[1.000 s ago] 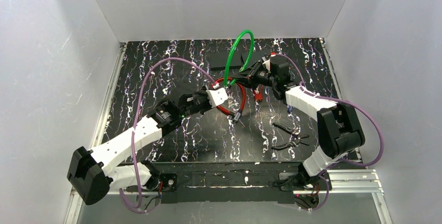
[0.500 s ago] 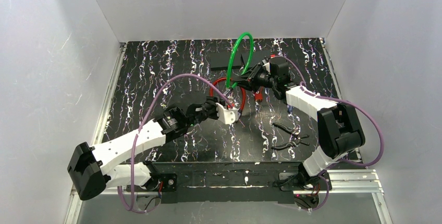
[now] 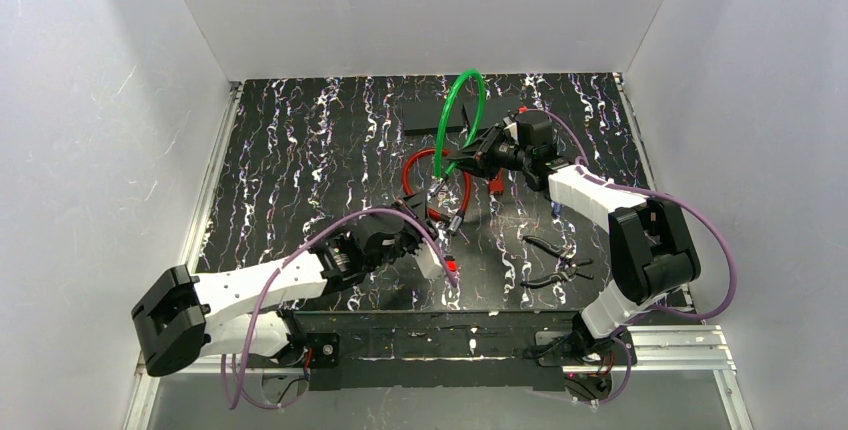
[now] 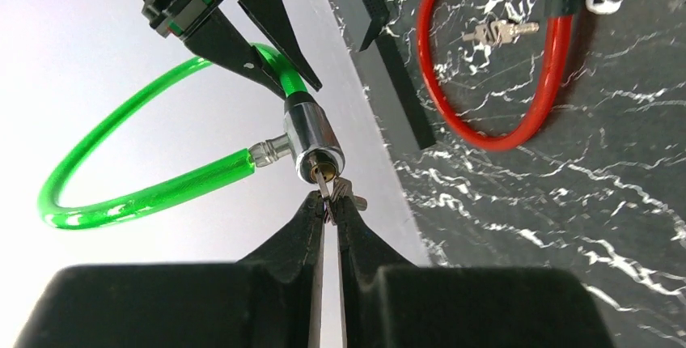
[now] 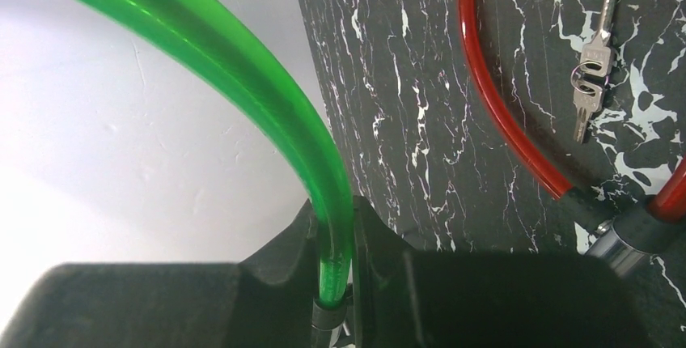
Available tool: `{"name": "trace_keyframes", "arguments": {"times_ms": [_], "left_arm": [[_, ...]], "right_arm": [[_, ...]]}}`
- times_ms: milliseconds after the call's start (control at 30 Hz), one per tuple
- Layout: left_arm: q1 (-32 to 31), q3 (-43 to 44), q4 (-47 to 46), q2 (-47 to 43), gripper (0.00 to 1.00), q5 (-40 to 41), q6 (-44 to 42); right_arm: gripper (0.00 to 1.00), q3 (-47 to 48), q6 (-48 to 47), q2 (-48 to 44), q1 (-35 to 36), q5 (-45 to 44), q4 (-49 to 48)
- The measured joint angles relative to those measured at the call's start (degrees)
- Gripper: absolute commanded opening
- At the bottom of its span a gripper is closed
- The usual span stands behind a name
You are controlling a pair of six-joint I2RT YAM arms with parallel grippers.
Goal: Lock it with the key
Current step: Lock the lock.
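A green cable lock (image 3: 462, 115) is held up in the air by my right gripper (image 3: 480, 150), which is shut on the cable (image 5: 332, 227) just above its black collar. In the left wrist view the lock's silver cylinder (image 4: 311, 142) faces my left gripper (image 4: 330, 202). A key (image 4: 323, 180) sits in the keyhole, with a second key (image 4: 349, 196) hanging beside it. My left gripper (image 3: 432, 208) is shut on the inserted key, right below the cylinder. The cable's metal pin end (image 4: 267, 151) sits at the cylinder's side.
A red cable lock (image 3: 465, 190) lies on the black marbled table (image 3: 300, 150) under the green one, with its own keys (image 5: 590, 73) inside its loop. A black block (image 3: 440, 115) lies at the back; pliers (image 3: 555, 260) and a small red object (image 3: 495, 182) lie to the right.
My left arm has drawn back toward the near edge and turned its gripper up at the lock cylinder, where it now pinches the key. The right gripper has kept the green lock almost still.
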State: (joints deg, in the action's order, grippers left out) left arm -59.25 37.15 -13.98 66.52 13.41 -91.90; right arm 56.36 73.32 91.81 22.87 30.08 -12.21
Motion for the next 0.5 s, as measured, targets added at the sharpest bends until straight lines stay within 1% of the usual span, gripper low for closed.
{"name": "trace_keyframes", "arguments": {"times_ms": [33, 100, 167, 233, 300, 367, 400, 500], "left_arm": [[-0.1, -0.4, -0.4, 0.0, 0.1, 0.3, -1.7], [-0.3, -0.7, -0.9, -0.2, 0.17, 0.8, -4.1], [-0.5, -0.7, -1.0, -0.9, 0.22, 1.0, -4.6], [-0.8, -0.6, -0.2, -1.9, 0.32, 1.2, -3.8], [-0.9, 0.3, 5.1, -3.9, 0.45, 0.9, -1.1], [-1.0, 2.8, 13.6, -6.7, 0.56, -0.4, 3.0], [-1.0, 4.3, 17.6, -8.3, 0.6, -1.5, 5.5], [-1.0, 8.1, 27.8, -13.1, 0.64, -4.6, 14.1]], "right_arm": [[0.01, 0.0, 0.0, 0.0, 0.0, 0.1, -0.1], [0.01, 0.0, 0.1, 0.0, 0.0, 0.2, -0.6], [0.01, 0.0, 0.4, 0.0, 0.0, 0.3, -1.5], [0.01, 0.0, 0.8, -0.2, 0.0, 0.3, -2.3], [0.01, 0.0, 1.0, -0.4, 0.0, 0.3, -3.0], [0.01, 0.0, 1.2, -0.6, 0.0, 0.3, -3.3], [0.01, 0.0, 1.3, -0.7, 0.0, 0.3, -3.4], [0.01, 0.0, 1.5, -0.7, 0.0, 0.3, -4.0]]}}
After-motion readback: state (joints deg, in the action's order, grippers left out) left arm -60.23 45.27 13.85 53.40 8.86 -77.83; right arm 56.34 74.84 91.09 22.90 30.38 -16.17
